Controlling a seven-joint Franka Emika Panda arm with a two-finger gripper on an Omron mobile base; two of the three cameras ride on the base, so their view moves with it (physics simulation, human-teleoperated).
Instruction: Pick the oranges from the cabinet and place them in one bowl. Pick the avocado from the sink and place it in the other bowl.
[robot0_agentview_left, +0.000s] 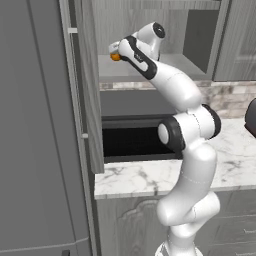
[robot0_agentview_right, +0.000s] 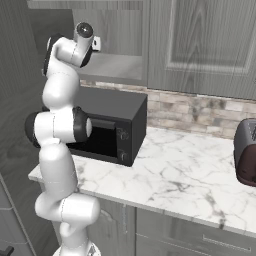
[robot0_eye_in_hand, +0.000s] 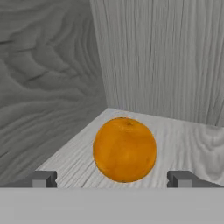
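- Pincer (robot0_eye_in_hand: 112, 178) spread wide, fingertips (robot0_eye_in_hand: 43, 178) at 8 and 4 o'clock of orange (robot0_eye_in_hand: 124, 149), not touching it.
- Orange sitting on shelf floor inside cabinet (robot0_eye_in_hand: 153, 57), near back corner.
- Cabinet open-fronted, microwave (robot0_agentview_right: 117, 127) below on marble tabletop (robot0_agentview_right: 185, 175).
- Toaster (robot0_agentview_right: 246, 152) at 3 o'clock.

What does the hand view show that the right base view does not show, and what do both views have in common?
Hand view: an orange on the cabinet's grey wood-grain shelf, between the open gripper's fingertips, untouched.
Right base view: the microwave, marble counter and toaster, with the arm reaching up.
Both: the grey cabinet.
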